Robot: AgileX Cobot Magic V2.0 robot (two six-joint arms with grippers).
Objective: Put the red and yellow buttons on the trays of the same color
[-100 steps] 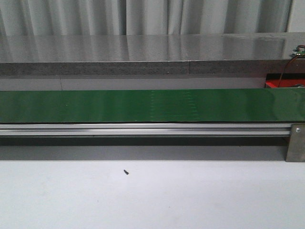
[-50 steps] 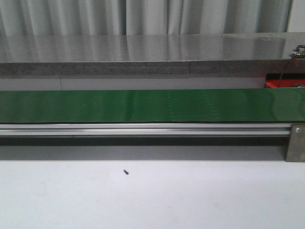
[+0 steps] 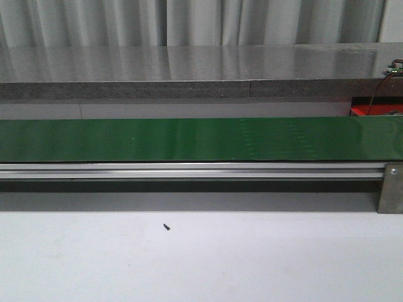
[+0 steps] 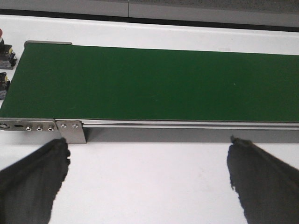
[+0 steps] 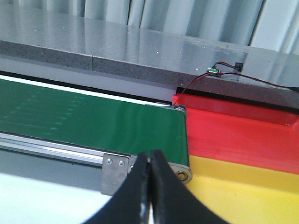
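Timing looked the main risk: the right gripper (image 5: 149, 196) hung with its dark tapered fingers pressed together just before the belt's end, so a button arriving quickly could slip past before it opened, while the left gripper (image 4: 149, 177) waited spread wide, its matte black pads apart over the white table (image 3: 201, 264). Beyond them ran the smooth green conveyor belt (image 3: 189, 139) on its ribbed aluminium rail, bare of buttons. Farthest lay the red tray, behind the glossy yellow tray (image 5: 252, 186), under a speckled grey counter (image 3: 189, 63).
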